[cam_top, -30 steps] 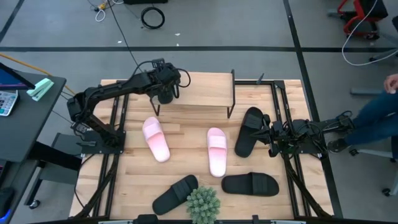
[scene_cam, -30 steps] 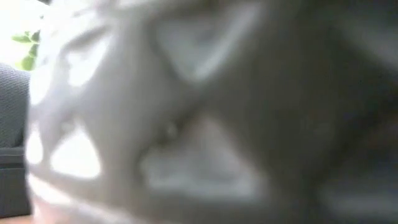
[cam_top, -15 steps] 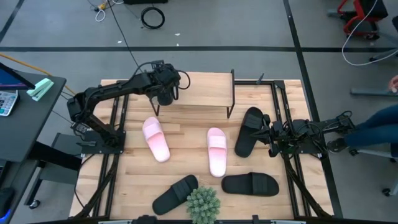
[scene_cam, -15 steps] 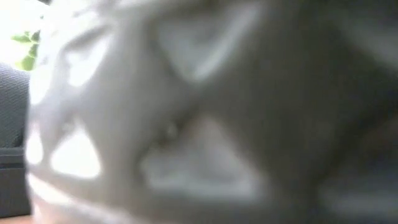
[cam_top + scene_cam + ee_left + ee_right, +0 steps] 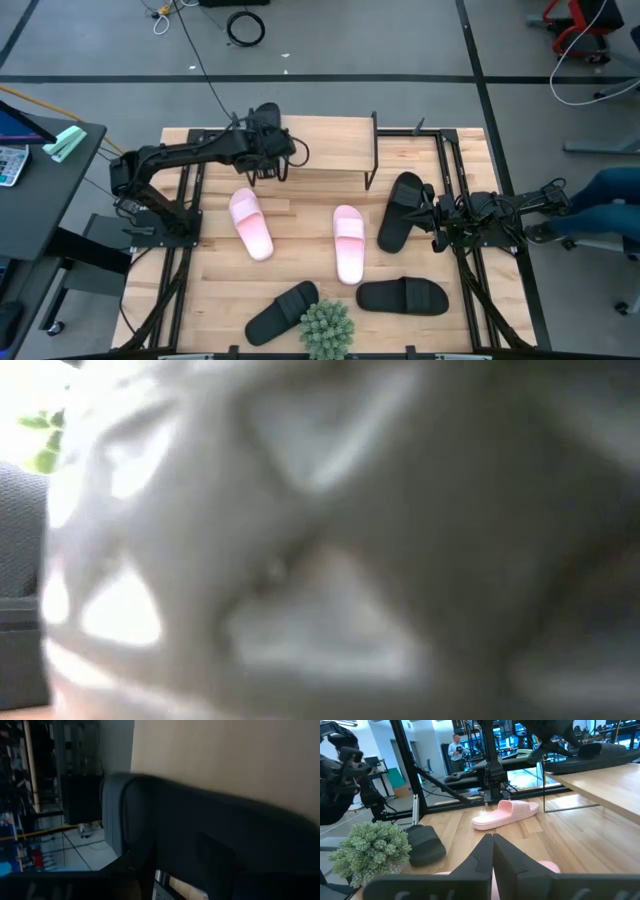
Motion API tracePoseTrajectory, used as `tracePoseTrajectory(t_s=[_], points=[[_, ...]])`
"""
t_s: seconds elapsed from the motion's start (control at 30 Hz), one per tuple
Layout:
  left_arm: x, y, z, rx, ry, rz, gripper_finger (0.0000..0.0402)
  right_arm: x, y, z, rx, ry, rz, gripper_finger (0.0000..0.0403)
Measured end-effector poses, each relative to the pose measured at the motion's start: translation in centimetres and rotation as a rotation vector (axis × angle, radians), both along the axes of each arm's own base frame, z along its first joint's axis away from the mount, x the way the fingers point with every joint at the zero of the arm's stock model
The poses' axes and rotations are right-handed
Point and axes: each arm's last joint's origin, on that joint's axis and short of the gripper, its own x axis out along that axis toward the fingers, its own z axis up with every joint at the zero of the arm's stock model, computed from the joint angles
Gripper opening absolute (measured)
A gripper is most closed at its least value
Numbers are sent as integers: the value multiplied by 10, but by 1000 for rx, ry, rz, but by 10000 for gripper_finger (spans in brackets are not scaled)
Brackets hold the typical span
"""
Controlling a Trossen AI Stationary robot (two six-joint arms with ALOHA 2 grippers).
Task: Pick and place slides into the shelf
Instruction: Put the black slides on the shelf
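My left gripper [image 5: 272,150] is at the left end of the shelf [image 5: 325,140], closing on a black slide [image 5: 590,752] that lies over the plank top. That slide fills the left wrist view [image 5: 165,835]. Two pink slides [image 5: 250,223] [image 5: 348,243] and three black slides [image 5: 400,210] [image 5: 402,296] [image 5: 282,312] lie flat on the table. My right gripper [image 5: 432,215] is shut and empty at the table's right edge, beside one black slide. Its fingers show closed in the right wrist view [image 5: 492,845]. My left gripper comes at the black slide from above at the shelf's left end. The slide itself hides the fingers in the left wrist view, so the part they close on cannot be told. The slide's underside [image 5: 560,766] sits on or just over the plank top.
A small green plant [image 5: 325,328] stands at the near edge between two black slides. A blurred pale thing [image 5: 300,540] fills the low view. A person's leg [image 5: 610,190] shows beyond the table's right side. Bare wood lies in front of the shelf.
My left gripper has tipped over and shifted a little toward the table's near edge at the shelf's left end, taking the black slide with it. Its forearm now stretches out flatter. The person at the right has drawn back.
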Motion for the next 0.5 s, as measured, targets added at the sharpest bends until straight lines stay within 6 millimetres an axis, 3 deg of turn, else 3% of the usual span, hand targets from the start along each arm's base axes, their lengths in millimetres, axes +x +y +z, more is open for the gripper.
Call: tracePoseTrajectory(t_s=[0.33, 0.5], points=[[-10, -63, 49, -58, -28, 43, 104, 0, 0, 3, 92, -25, 3, 14], [-21, -99, 73, -212, -88, 53, 92, -4, 0, 27, 44, -279, 43, 14]])
